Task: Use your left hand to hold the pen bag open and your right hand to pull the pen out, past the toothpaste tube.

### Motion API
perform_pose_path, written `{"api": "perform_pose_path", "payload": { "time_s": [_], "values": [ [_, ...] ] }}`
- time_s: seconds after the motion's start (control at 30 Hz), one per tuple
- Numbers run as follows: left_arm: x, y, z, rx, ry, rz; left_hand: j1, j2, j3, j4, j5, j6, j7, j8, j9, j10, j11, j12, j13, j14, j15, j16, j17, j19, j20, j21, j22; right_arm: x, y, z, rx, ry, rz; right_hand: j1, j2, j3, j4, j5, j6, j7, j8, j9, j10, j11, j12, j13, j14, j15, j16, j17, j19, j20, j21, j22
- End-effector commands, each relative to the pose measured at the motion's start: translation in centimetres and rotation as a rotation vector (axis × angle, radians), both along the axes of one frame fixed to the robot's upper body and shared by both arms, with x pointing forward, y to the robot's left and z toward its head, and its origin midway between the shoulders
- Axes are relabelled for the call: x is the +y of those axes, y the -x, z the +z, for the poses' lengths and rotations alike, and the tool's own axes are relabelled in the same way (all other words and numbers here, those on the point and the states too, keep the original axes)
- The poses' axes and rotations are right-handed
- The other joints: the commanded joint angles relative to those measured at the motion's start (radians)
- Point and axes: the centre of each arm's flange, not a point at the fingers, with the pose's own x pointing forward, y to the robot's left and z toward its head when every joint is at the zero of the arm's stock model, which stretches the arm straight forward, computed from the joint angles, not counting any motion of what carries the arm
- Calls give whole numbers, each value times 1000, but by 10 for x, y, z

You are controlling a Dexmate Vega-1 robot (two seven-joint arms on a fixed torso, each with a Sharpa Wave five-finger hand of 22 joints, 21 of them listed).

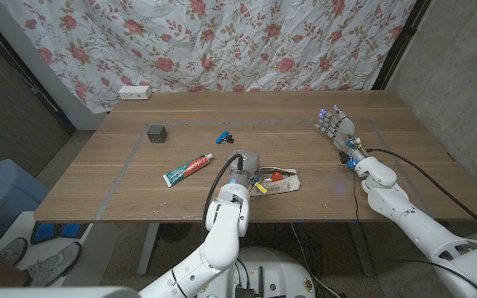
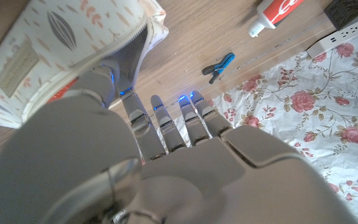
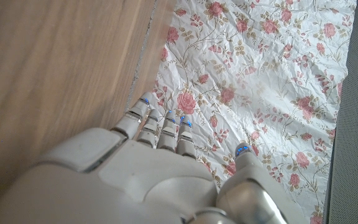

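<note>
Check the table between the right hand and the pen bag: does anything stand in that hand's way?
Nothing visible does. The right hand hovers far across the table, and only bare wood lies between it and the pen bag. The toothpaste tube lies on the bag's other side.

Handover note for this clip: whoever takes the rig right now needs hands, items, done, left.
Left hand: at the pen bag's left end, thumb at its open mouth; a firm hold isn't clear.
Right hand: holds nothing, fingers apart, far right of the table, away from the bag.
Toothpaste tube: lies left of the bag, apart from it.
Done: left hand is at the bag.
Left: bring the right hand over, pull the pen out past the tube.
</note>
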Motion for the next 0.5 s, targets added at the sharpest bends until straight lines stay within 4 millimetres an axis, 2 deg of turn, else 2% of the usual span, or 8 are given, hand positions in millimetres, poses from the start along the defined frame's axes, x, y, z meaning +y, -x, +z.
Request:
{"api": "perform_pose_path", "payload": {
  "time_s": [0.03,0.5],
  "values": [
    [0,2,-2,12,20,9,-3,-18,-12,2,-3,-21,6,-6,2,0,-3,-5,5,9,-117,-3,6,9,-9,-3,3,-1,-1,0,-1,6,5,-12,11,1,1,4,10,-2,3,3,7,-3,3,-1,4,-3,4,0,3,0,3,3],
    [3,3,-4,27,15,2,-14,-30,-35,6,-5,-47,11,-9,2,-9,-3,-10,5,4,-115,-7,7,6,-7,-6,3,0,1,2,-5,23,14,-12,11,2,0,4,10,-1,2,3,6,-3,3,0,4,-2,4,-1,2,0,3,3]
  ]
}}
